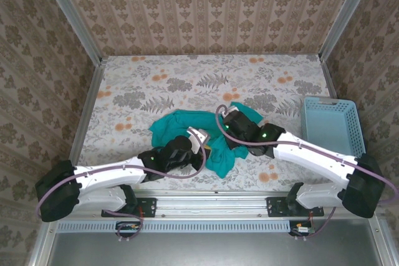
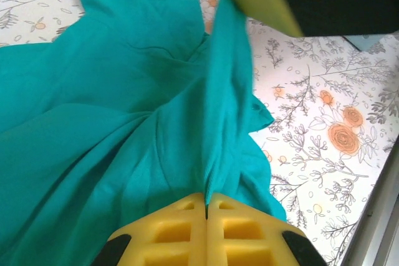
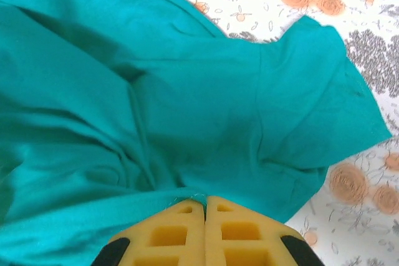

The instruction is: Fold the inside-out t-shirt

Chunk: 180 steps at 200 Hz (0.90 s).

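Spreading across the top view, the flowered surface point(image 1: 156, 79) carries the crumpled teal t-shirt point(image 1: 187, 123) near its front middle, with a light-blue basket point(image 1: 330, 126) apart at the right edge. The left hand point(image 2: 206, 200) and right hand point(image 3: 204, 202) are pressed together, each pinching t-shirt fabric

White arms point(image 1: 106, 174), black joints point(image 1: 57, 194) — yellow gridded fingers point(image 2: 169, 233).

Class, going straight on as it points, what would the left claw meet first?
The t-shirt: the left claw is shut on a fold whose ridge runs ahead. Beyond, probably the right claw's finger; depth is unclear.
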Motion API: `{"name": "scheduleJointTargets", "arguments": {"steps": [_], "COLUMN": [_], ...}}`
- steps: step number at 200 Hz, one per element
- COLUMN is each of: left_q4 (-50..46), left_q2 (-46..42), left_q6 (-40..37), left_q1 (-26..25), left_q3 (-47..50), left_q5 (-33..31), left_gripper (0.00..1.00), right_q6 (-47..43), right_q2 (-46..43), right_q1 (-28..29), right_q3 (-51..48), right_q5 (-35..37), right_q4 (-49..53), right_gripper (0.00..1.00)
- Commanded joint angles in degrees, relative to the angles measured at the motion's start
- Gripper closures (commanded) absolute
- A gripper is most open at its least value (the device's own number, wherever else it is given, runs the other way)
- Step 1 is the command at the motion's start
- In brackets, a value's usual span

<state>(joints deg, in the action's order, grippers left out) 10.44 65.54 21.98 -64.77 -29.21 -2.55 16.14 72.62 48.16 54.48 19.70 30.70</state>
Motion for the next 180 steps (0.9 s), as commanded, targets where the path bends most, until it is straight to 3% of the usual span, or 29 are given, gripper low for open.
{"name": "scheduleJointTargets", "arguments": {"steps": [1,12,36,57,101,143,180], "left_q4": [-0.3,-0.3,0.6,2.0,4.0,3.3,3.1], "left_q2": [1.0,1.7,3.5,5.2,7.0,6.1,5.4], "left_q6": [-0.5,-0.6,-0.1,0.6,1.0,1.0,1.3], "left_q1": [0.5,0.5,0.5,0.5,0.6,0.6,0.5], "left_q3": [0.8,0.5,0.0,-0.2,-0.6,-0.3,-0.1], "left_q5": [3.1,3.1,3.3,3.5,4.8,4.8,4.7], "left_gripper": [1.0,1.0,1.0,1.0,1.0,1.0,1.0], "right_q6": [-3.2,-2.1,3.7,10.4,22.5,26.9,26.8], "right_q2": [1.9,2.1,-1.4,-6.2,-9.7,-5.7,-1.9], "right_q1": [-2.3,-2.4,-1.8,1.5,10.2,9.8,8.4], "right_q3": [3.6,4.3,2.6,-1.8,-9.9,-10.5,-8.4], "right_q5": [3.7,1.6,-3.5,-5.4,-8.9,-5.3,-4.7], "right_q4": [-1.6,-1.3,-0.3,-0.4,-8.6,-11.0,-10.0], "right_gripper": [0.96,0.9,0.62,0.52,0.55,0.65,0.68]}}
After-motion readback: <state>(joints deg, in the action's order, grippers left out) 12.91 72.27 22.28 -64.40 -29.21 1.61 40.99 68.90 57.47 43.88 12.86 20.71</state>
